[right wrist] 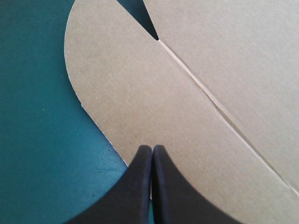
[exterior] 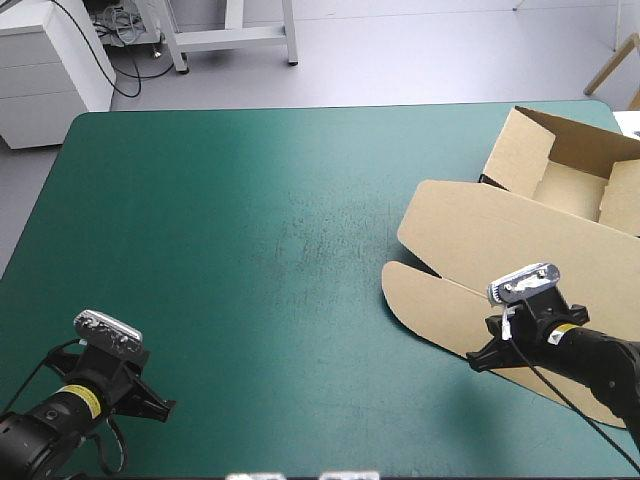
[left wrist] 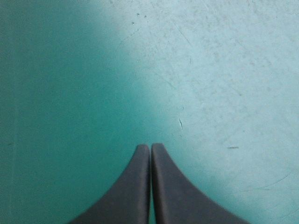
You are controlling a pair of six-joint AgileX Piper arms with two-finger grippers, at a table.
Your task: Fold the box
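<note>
While L gripper [left wrist: 150,146] hangs closed over cover [left wrist: 70,70], R gripper [right wrist: 152,147], closed, overhangs box [right wrist: 140,93] edge.

There's the brown cardboard box [exterior: 500,235], on the right side of the teal-green table cover [exterior: 250,250]: open tray [exterior: 575,185] toward the far right corner, rounded flap [exterior: 425,295] nearer me. My right gripper [right wrist: 152,148] sits over that flap's near edge. My left gripper [left wrist: 150,147] is at the near left over bare cover, well apart from the box.

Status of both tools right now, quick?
Left tool: shut, empty, over the teal-green cover.
Right tool: shut, over the rounded flap edge of the box, not gripping it.
</note>
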